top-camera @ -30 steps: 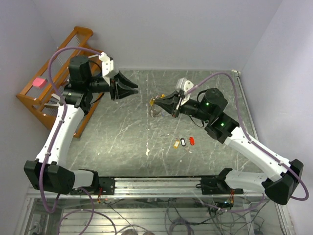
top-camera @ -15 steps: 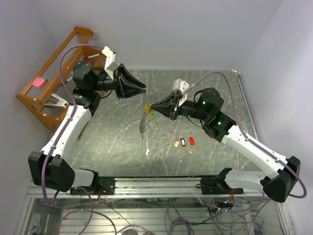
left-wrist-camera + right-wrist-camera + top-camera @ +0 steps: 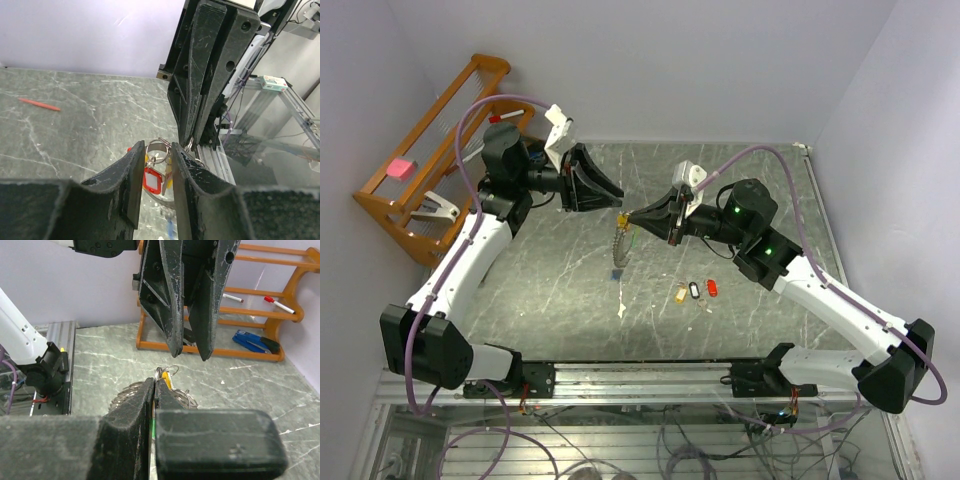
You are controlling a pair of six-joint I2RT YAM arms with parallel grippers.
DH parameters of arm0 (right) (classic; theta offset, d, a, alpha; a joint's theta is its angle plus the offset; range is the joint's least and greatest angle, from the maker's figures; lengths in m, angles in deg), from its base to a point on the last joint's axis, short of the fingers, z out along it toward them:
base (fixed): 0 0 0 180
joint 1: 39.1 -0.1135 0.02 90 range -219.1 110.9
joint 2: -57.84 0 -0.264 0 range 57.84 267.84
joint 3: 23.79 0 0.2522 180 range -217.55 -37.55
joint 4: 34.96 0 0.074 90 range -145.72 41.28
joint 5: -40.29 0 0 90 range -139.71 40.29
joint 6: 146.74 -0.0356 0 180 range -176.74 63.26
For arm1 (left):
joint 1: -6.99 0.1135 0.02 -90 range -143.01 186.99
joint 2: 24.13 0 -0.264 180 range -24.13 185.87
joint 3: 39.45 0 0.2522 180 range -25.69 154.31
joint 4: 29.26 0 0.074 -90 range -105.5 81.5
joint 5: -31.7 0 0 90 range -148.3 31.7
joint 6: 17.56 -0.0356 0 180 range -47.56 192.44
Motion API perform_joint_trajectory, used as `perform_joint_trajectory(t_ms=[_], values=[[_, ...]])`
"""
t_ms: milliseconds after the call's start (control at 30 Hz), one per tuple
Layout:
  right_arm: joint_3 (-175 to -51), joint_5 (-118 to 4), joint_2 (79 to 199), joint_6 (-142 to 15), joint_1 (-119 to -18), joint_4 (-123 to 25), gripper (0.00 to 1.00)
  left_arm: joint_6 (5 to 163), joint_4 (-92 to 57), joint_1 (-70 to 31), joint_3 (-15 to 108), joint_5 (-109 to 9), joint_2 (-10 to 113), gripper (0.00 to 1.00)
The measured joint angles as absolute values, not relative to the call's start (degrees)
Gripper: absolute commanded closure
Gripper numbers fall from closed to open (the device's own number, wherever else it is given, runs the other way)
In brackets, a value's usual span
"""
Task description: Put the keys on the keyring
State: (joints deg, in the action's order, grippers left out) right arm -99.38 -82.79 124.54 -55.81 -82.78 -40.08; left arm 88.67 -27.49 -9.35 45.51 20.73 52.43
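My right gripper (image 3: 628,217) is shut on the keyring (image 3: 620,222) and holds it above the table, with a metal chain (image 3: 616,246) hanging below it. In the right wrist view the ring (image 3: 169,373) and a yellow tag (image 3: 168,382) stick out past the closed fingertips (image 3: 148,386). My left gripper (image 3: 612,196) is open, its tips right at the ring. In the left wrist view the ring (image 3: 159,147) and a red-tagged key (image 3: 151,180) show between its fingers (image 3: 134,165). Three keys lie on the table: yellow (image 3: 680,294), black-and-white (image 3: 695,289), red (image 3: 712,288).
A wooden rack (image 3: 420,150) stands at the table's left edge, holding a pink note (image 3: 398,168), markers (image 3: 276,304) and a blue stapler (image 3: 256,342). A red pen (image 3: 40,104) lies on the marble table (image 3: 540,260). A white scrap (image 3: 622,311) lies near the front.
My left gripper has swung right and forward until it meets the right gripper's tip. The right gripper moved left with the keyring, then held still; the chain now hangs lower.
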Motion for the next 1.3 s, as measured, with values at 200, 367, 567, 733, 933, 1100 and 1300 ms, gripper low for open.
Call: perform_joint_trajectory(t_ms=[200,367,567,733,933,1100,1300], values=[[-99.64,-82.99,124.63,-55.83,-82.78,-40.08,1.0,88.49,-27.23,-9.35,45.34,22.02,52.43,0.64],[-99.77,-82.99,124.82,-55.9,-82.76,-39.97,1.0,88.71,-27.44,-9.81,44.68,22.32,52.43,0.69],[-99.79,-82.97,125.5,-56.09,-82.76,-39.8,1.0,88.49,-27.38,-10.77,43.87,22.37,52.41,0.88],[-99.79,-82.64,125.5,-56.11,-82.78,-39.1,1.0,88.49,-27.36,-10.77,43.87,22.37,52.41,0.93],[-99.07,-81.06,124.76,-56.51,-82.82,-36.08,1.0,88.54,-27.23,-10.77,43.87,22.13,52.41,0.93],[-98.26,-79.86,124.34,-56.97,-82.82,-33.19,1.0,89.63,-27.38,-10.77,43.87,20.88,52.38,0.93],[-97.52,-77.66,124.34,-56.92,-83.39,-30.64,1.0,95.07,-31.58,-10.77,43.87,18.1,52.38,0.93]])
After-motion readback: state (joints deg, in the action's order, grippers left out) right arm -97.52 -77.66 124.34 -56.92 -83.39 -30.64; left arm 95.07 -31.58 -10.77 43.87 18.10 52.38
